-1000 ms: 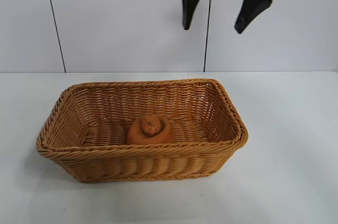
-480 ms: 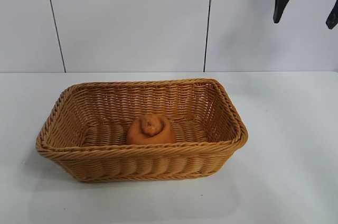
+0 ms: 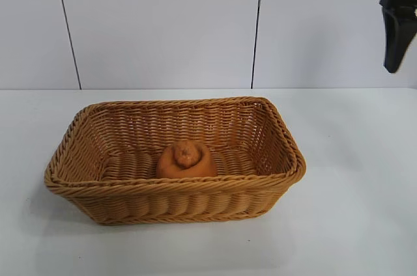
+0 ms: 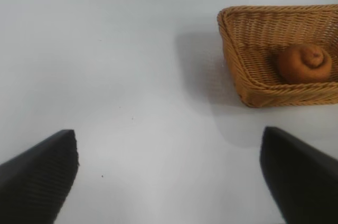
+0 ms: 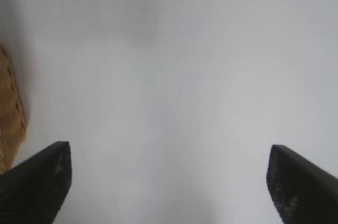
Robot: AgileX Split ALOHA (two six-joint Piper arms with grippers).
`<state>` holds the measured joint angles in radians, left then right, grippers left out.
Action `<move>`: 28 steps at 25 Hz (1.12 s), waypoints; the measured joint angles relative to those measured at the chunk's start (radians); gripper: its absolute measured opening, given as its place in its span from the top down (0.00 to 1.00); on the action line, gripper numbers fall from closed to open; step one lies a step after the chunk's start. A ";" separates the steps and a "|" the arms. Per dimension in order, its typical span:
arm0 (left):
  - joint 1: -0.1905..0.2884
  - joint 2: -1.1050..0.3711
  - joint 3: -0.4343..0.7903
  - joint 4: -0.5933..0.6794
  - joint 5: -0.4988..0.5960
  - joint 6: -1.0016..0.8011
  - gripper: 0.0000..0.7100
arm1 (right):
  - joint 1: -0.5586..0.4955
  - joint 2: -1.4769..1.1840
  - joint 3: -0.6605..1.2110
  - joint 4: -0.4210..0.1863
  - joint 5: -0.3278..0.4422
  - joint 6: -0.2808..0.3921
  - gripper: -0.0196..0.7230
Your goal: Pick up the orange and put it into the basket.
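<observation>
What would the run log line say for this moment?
dull-orange lumpy orange: inside tan woven wicker basket | right gripper: open, empty, beside basket | left gripper: open, empty, over white table

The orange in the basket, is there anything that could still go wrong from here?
Little, I think. The orange rests on the floor of the basket, inside its walls, so rolling out looks unlikely. The right gripper, open and empty, sits high at the exterior view's right edge; a low sweep back could clip the rim. The left gripper, open over bare table, could nudge the basket if it advanced.
</observation>
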<state>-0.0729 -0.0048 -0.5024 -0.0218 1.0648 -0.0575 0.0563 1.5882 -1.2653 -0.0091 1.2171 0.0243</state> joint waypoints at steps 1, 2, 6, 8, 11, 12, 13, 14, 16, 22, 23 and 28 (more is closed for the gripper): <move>0.000 0.000 0.000 0.000 0.000 0.000 0.06 | 0.000 -0.066 0.067 0.000 0.001 0.000 0.04; 0.000 0.000 0.000 0.000 0.000 0.000 0.06 | 0.000 -0.112 0.131 0.001 0.002 0.000 0.04; 0.000 0.000 0.000 0.000 0.000 0.000 0.06 | 0.000 -0.333 0.354 0.009 0.002 -0.001 0.04; 0.000 0.000 0.000 0.000 0.000 0.000 0.06 | 0.000 -0.443 0.456 0.009 0.002 -0.001 0.04; 0.000 0.000 0.000 0.000 0.000 0.000 0.06 | 0.000 -0.600 0.577 0.009 -0.038 -0.001 0.04; 0.000 0.000 0.000 0.000 0.000 0.000 0.06 | 0.000 -0.660 0.617 0.009 -0.060 -0.001 0.04; 0.000 0.000 0.000 0.000 0.000 0.000 0.06 | 0.000 -0.722 0.649 0.009 -0.076 -0.001 0.04; 0.000 0.000 0.000 0.000 0.000 0.000 0.06 | 0.000 -0.784 0.689 0.009 -0.094 -0.001 0.04; 0.000 0.000 0.000 0.000 0.000 0.000 0.06 | 0.000 -0.908 0.732 0.009 -0.104 -0.003 0.04; 0.000 0.000 0.000 0.000 0.000 0.000 0.06 | 0.000 -1.213 0.738 0.026 -0.232 -0.004 0.04; 0.000 0.000 0.000 0.000 0.000 0.000 0.06 | 0.000 -1.249 0.738 0.026 -0.242 -0.004 0.04; 0.000 0.000 0.000 0.000 0.000 0.000 0.06 | 0.000 -1.375 0.741 0.026 -0.251 -0.004 0.04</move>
<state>-0.0729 -0.0048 -0.5024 -0.0218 1.0648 -0.0575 0.0563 0.2134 -0.5247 0.0168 0.9664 0.0204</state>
